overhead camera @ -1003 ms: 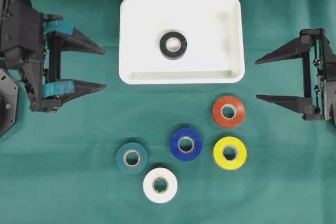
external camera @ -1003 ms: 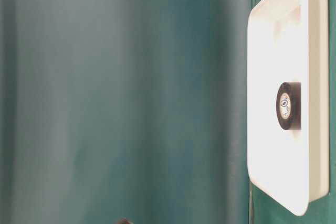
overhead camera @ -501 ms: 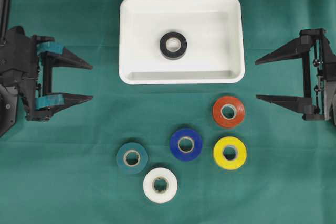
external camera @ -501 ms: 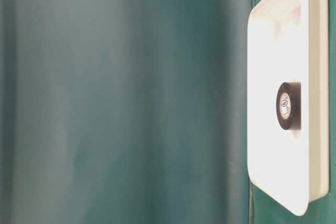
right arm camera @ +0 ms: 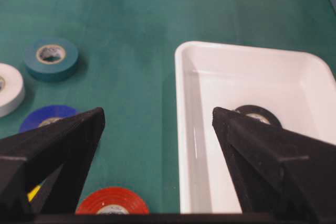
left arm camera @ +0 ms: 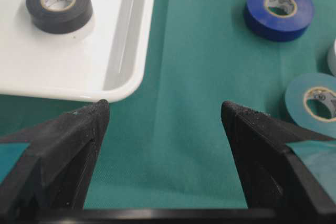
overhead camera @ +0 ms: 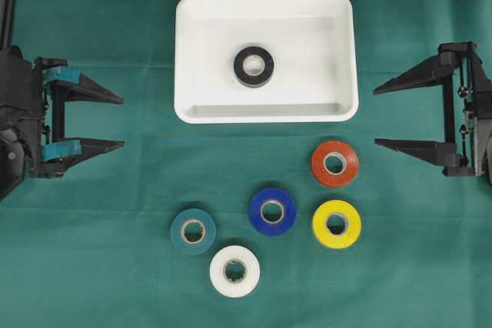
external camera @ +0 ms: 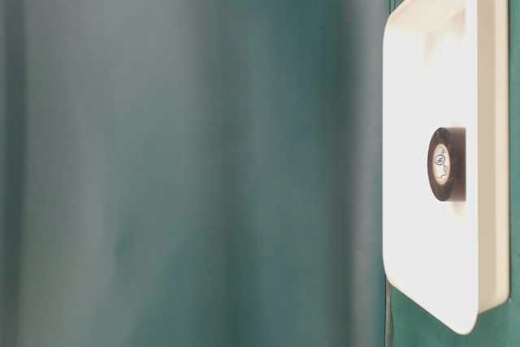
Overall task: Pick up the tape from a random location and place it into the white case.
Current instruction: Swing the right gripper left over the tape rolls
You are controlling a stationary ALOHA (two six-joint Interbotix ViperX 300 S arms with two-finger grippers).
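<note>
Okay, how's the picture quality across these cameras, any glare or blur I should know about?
Overhead view: evenly lit and sharp. Table-level view: turned sideways, the green cloth a soft blur, the white case overexposed, the black tape readable. Both wrist views: the dark fingers up close look slightly soft.

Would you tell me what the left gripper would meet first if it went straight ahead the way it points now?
Probably bare green cloth. The left gripper, open and empty, points slightly down toward the strip just below the white case. Its upper finger aligns near the case's lower-left corner and could clip it; height is unclear.
</note>
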